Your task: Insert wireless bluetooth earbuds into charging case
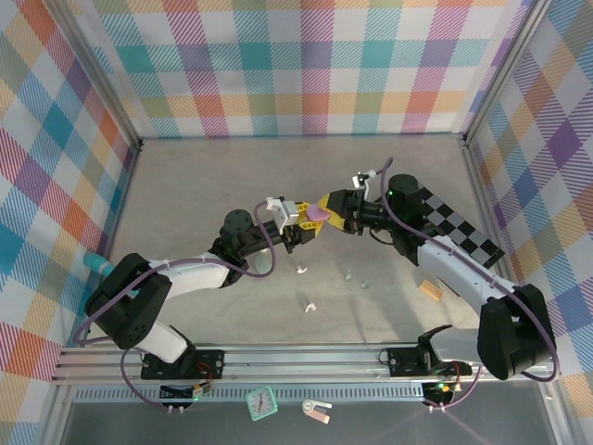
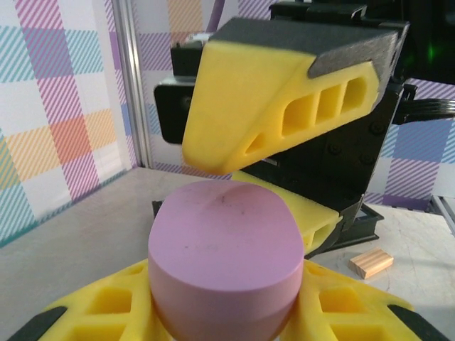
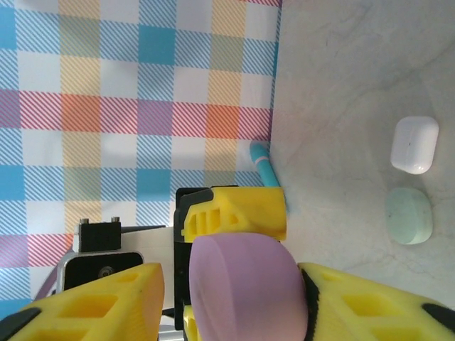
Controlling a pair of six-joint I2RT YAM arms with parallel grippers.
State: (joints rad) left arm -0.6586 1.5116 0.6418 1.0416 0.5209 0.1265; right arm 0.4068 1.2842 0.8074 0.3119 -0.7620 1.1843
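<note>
The purple case (image 1: 317, 214) is being held up over the middle of the table (image 1: 204, 176), clamped in the jaws of the left gripper (image 1: 302, 221). It is being straddled from the right by the right gripper (image 1: 331, 212), whose jaws are standing apart. Nearer, tiny white earbuds (image 1: 301, 270) and mint earbuds (image 1: 348, 274) are lying loose on the tabletop. A white case (image 3: 414, 145) and a mint case (image 3: 409, 215), side by side, are being picked out by the right wrist camera. The left wrist's far view is being blocked by the right gripper's upper finger. A wooden block (image 1: 430, 289) is lying to the right.
</note>
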